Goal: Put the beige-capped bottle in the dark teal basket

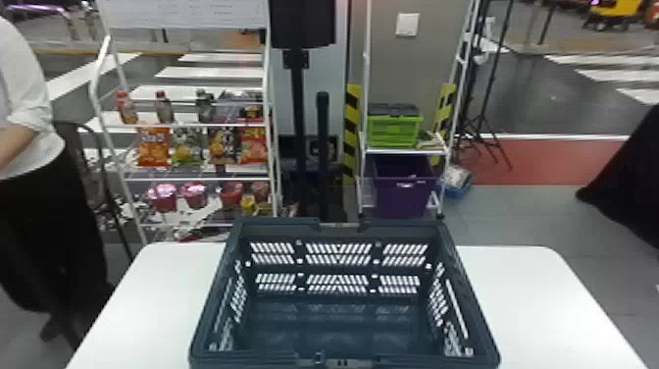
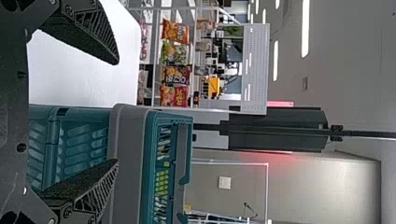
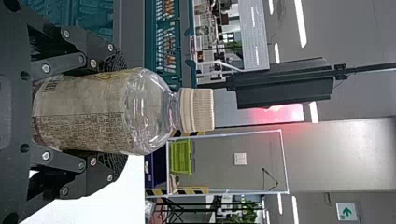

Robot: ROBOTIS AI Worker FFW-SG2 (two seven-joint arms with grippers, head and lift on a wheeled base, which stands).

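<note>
White surface (image 1: 534,299), rounded at both far corners. Jaws of the right gripper (image 3: 122,112) are closed around the sides of the beige-capped bottle (image 3: 149,112), held upright near the dark teal basket (image 1: 402,228). Jaws of the left gripper (image 2: 116,111) stand wide apart. The basket sits between the surface's left and right edges. Beyond the far edge, a snack rack (image 1: 196,180) stands toward the left corner; a green crate (image 1: 394,133) sits above a purple bin (image 1: 402,198) toward the right.
</note>
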